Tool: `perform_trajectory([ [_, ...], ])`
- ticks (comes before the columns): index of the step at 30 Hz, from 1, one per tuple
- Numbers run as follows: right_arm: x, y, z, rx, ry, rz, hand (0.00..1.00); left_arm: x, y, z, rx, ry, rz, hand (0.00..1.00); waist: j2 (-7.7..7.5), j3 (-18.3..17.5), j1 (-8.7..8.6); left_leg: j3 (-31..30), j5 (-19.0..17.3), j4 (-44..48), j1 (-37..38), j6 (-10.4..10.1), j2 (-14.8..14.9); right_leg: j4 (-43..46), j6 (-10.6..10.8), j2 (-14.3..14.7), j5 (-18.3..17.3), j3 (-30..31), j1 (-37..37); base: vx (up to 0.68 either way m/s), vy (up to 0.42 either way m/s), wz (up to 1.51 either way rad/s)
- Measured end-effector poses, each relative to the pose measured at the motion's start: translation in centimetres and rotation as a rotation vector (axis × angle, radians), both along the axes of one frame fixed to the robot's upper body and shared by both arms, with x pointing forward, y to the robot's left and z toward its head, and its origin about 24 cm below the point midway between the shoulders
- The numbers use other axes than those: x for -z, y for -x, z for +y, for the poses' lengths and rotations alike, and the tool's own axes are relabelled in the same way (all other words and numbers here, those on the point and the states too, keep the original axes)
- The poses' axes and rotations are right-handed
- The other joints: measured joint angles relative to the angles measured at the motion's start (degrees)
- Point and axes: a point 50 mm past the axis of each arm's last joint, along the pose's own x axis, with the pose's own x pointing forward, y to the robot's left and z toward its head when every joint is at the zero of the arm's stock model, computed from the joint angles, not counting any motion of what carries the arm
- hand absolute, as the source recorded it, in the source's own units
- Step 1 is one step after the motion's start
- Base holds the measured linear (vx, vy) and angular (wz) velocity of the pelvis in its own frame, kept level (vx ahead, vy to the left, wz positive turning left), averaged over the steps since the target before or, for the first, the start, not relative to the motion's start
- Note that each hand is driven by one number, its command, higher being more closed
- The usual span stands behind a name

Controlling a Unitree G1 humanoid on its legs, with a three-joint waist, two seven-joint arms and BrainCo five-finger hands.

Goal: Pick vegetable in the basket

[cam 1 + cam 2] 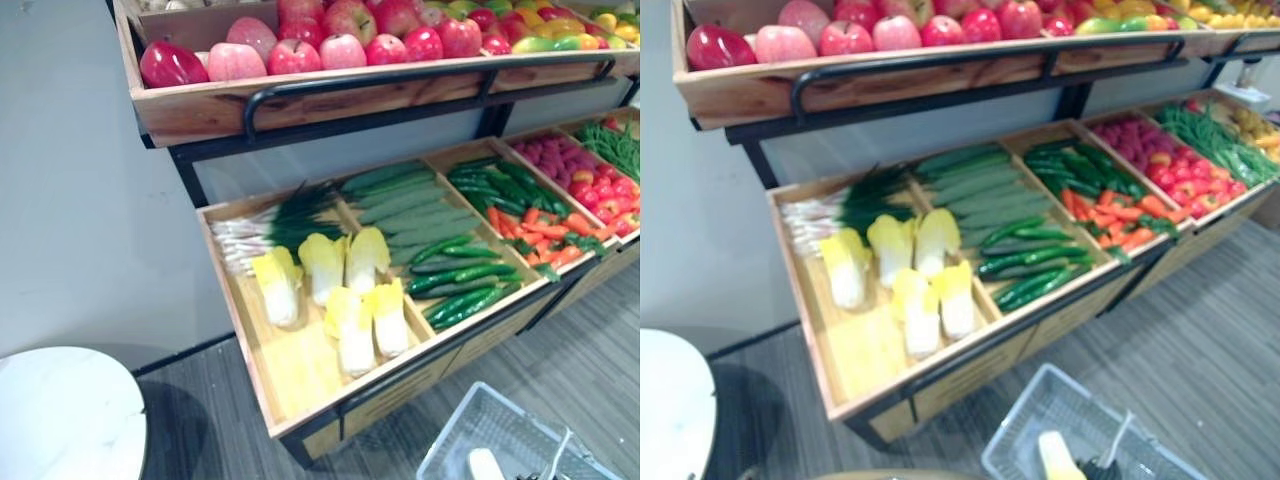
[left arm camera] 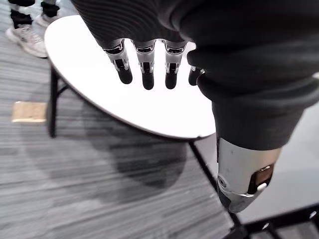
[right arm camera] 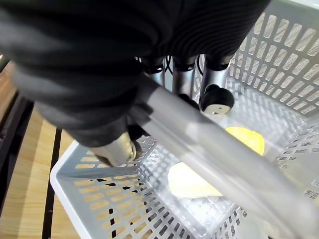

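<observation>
Now the right hand (image 3: 174, 69) has its fingers curled round the basket (image 3: 94, 194) handle (image 3: 209, 154), with a cabbage (image 3: 192, 181) inside the basket. Left of the basket, the left hand (image 2: 144, 55) hangs with fingers straight and slightly spread over a white worktop (image 2: 89, 74).
</observation>
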Motion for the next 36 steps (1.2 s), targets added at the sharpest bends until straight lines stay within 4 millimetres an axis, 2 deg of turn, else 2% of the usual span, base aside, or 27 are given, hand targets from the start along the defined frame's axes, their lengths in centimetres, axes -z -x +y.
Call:
perform_trajectory([
  [6,-0.2,-0.9,-0.4,-0.001,0.003,-0.012,1.0,1.3,0.9,-0.9,0.178,0.194,0.105,0.0,0.16,0.77,-0.01,2.51,-1.04,0.01,2.71,-0.57,0.5,0.12,-0.11,0.43,-0.07,2.71,0.82,0.01,-0.005,-0.23],
  [9,-0.2,-0.6,-0.8,0.006,0.002,0.008,1.0,1.5,-0.4,-1.5,0.276,0.261,0.085,0.0,0.41,0.91,-0.05,4.31,-2.03,0.4,4.4,-0.92,0.52,1.0,0.0,0.38,-0.48,4.41,0.83,0.0,0.014,-0.27],
  [11,-0.1,-0.3,-1.0,0.023,-0.001,0.021,1.0,1.6,-1.5,-1.9,0.3,0.294,0.054,0.0,-0.1,1.18,-0.13,5.01,-2.93,1.55,4.42,-0.91,0.45,1.34,0.08,0.13,-0.6,5.06,0.72,0.0,0.032,-0.23],
  [13,-0.2,-0.4,-1.2,0.05,-0.002,0.013,1.0,1.6,-3.0,-2.2,0.342,0.314,0.028,0.0,-1.09,2.95,-0.3,5.47,-5.76,6.49,3.71,-0.79,0.57,3.16,0.39,-0.51,-1.39,6.2,0.59,-0.03,0.057,-0.25],
  [15,-0.4,-0.8,-1.4,0.07,0.004,-0.012,1.0,1.6,-4.1,-2.6,0.388,0.324,0.021,0.0,-1.93,3.37,-0.92,7.09,-10.04,14.68,-0.62,0.09,1.27,4.85,1.2,-1.28,-1.45,8.9,-2.42,-0.06,0.096,-0.53],
  [17,-0.7,-2.2,-0.8,0.059,-0.002,-0.062,1.0,1.4,-5.0,-2.4,0.423,0.306,0.014,0.0,-2.62,4.41,-1.43,10.27,-13.61,20.81,-4.08,0.69,2.52,5.01,3.57,-1.1,0.52,12.59,-5.78,-0.06,0.112,-0.99],
  [18,-0.8,-3.1,-0.2,0.035,-0.011,-0.086,1.0,1.2,-5.7,-2.1,0.441,0.281,0.007,0.0,-2.17,5.67,-1.49,13.0,-15.84,24.18,-5.5,1.19,4.82,4.9,3.84,0.21,4.62,13.67,-7.92,-0.17,0.124,-1.44],
  [19,-0.9,-4.1,0.5,-0.006,-0.018,-0.104,1.0,0.9,-6.6,-1.8,0.443,0.257,-0.01,0.0,-1.25,7.02,-1.34,16.64,-16.56,25.66,-5.54,2.14,7.0,3.11,2.86,2.7,13.07,11.49,-10.3,-0.21,0.142,-1.6],
  [20,-0.9,-4.6,0.8,-0.028,-0.022,-0.113,1.0,0.9,-6.4,-1.7,0.441,0.254,-0.01,0.0,0.41,7.48,-0.57,19.1,-16.03,24.63,-5.18,3.36,8.53,0.72,1.96,3.77,17.12,9.65,-10.32,-0.25,0.154,-1.56],
  [21,-1.2,-5.4,1.1,-0.048,-0.023,-0.142,1.0,0.6,-7.2,-1.7,0.454,0.243,-0.036,0.0,0.19,9.21,-0.87,22.57,-15.18,22.63,-3.37,4.58,9.25,9.52,-2.59,3.24,12.52,1.13,-12.08,-0.18,0.172,-1.28],
  [22,-1.3,-5.4,1.0,-0.05,-0.019,-0.142,1.0,0.3,-7.3,-1.5,0.463,0.233,-0.05,0.0,-0.45,9.98,-1.25,25.69,-14.01,20.11,-0.63,5.11,8.48,21.65,-5.62,1.44,4.49,-5.55,-12.78,-0.15,0.185,-1.1],
  [24,-1.2,-4.9,1.0,-0.076,-0.018,-0.122,1.0,0.4,-6.8,-1.5,0.475,0.242,-0.035,0.0,-0.48,9.96,-1.27,29.07,-13.02,18.1,1.96,5.91,8.44,32.17,-7.78,-0.59,0.38,-11.03,-10.79,-0.09,0.15,-0.96],
  [26,-1.2,-5.0,1.1,-0.12,-0.008,-0.11,1.0,0.5,-6.5,-1.4,0.48,0.253,-0.026,0.0,-0.71,9.82,-1.08,32.6,-12.48,17.58,2.88,6.16,8.42,35.82,-7.72,-3.01,0.12,-12.59,-8.31,-0.06,0.018,-1.1],
  [27,-1.2,-5.2,1.2,-0.139,-0.005,-0.105,1.0,0.5,-6.4,-1.3,0.483,0.256,-0.022,0.0,-1.22,9.51,-0.5,35.81,-12.2,18.24,3.08,6.02,8.29,32.8,-6.68,-4.05,0.95,-12.53,-7.07,-0.05,-0.078,-1.23],
  [29,-1.2,-5.0,1.0,-0.154,0.008,-0.093,1.0,0.7,-6.2,-1.6,0.468,0.276,-0.014,0.0,-0.36,8.9,0.17,38.54,-10.5,16.0,3.43,6.24,8.11,27.31,-6.76,-1.25,1.24,-12.96,-6.67,-0.09,-0.109,-1.05],
  [30,-1.2,-4.9,0.9,-0.164,0.013,-0.086,1.0,0.9,-5.6,-1.6,0.446,0.286,-0.004,0.0,-0.04,8.56,0.07,39.45,-8.7,12.79,3.47,5.5,7.16,20.94,-6.59,0.68,1.38,-11.66,-5.22,-0.08,-0.105,-0.56],
  [32,-1.1,-4.7,0.7,-0.172,0.016,-0.068,1.0,0.9,-5.5,-1.5,0.439,0.286,-0.005,0.0,0.34,8.22,0.15,42.06,-6.81,10.53,2.88,5.18,6.01,14.5,-6.3,1.37,1.57,-8.91,-5.4,-0.11,-0.181,-0.74],
  [35,-1.1,-5.4,1.6,-0.225,-0.004,-0.064,1.0,0.8,-5.4,-1.1,0.426,0.262,-0.001,0.0,-0.5,7.83,0.15,44.29,-6.62,13.65,0.35,5.27,6.59,5.09,-5.03,1.72,2.28,-6.64,-5.32,-0.15,-0.23,-0.67],
  [36,-1.0,-5.5,1.6,-0.229,-0.005,-0.065,1.0,0.8,-5.4,-1.0,0.424,0.26,0.0,0.0,-0.56,7.86,0.19,44.28,-6.62,14.08,0.28,5.27,6.78,4.7,-5.03,1.73,2.27,-6.72,-5.26,-0.11,-0.246,-0.57],
])
